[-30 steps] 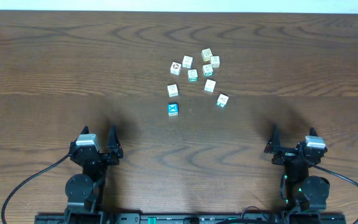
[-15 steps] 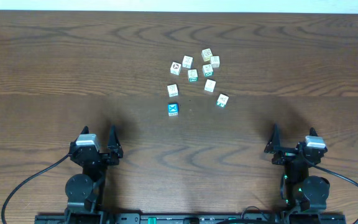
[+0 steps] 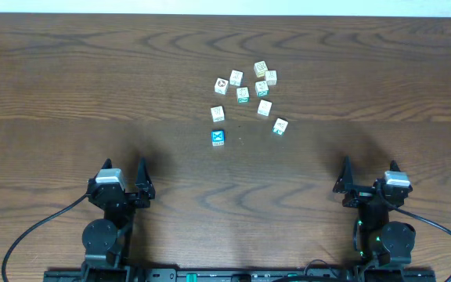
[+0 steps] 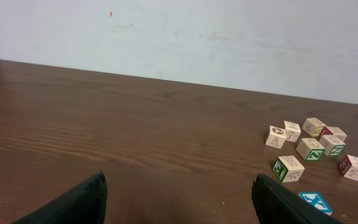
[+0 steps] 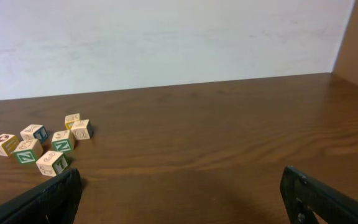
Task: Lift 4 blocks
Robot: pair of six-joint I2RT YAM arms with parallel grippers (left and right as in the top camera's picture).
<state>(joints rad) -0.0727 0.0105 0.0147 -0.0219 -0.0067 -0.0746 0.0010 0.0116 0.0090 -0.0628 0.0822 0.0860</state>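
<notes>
Blocks (image 3: 243, 95): clustered toward far edge of surface (image 3: 69, 78)
Left hand (image 3: 123, 166): wide, empty, near edge
Right hand (image 3: 370, 164): wide, empty, near edge

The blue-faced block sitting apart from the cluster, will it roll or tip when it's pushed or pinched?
The blue-faced block is a flat-sided cube, so it should slide rather than roll. It looks rigid and small, probably light. On the smooth table an off-centre push may spin it.

Left arm (image 3: 100, 233): black jointed arm, folded low, wrist facing forward.
Left gripper (image 3: 124, 169): black two-finger gripper, jaws spread wide, nothing between them.
Right arm (image 3: 388, 239): black jointed arm, folded low, wrist facing forward.
Right gripper (image 3: 370, 169): black two-finger gripper, jaws spread wide, nothing between them.
</notes>
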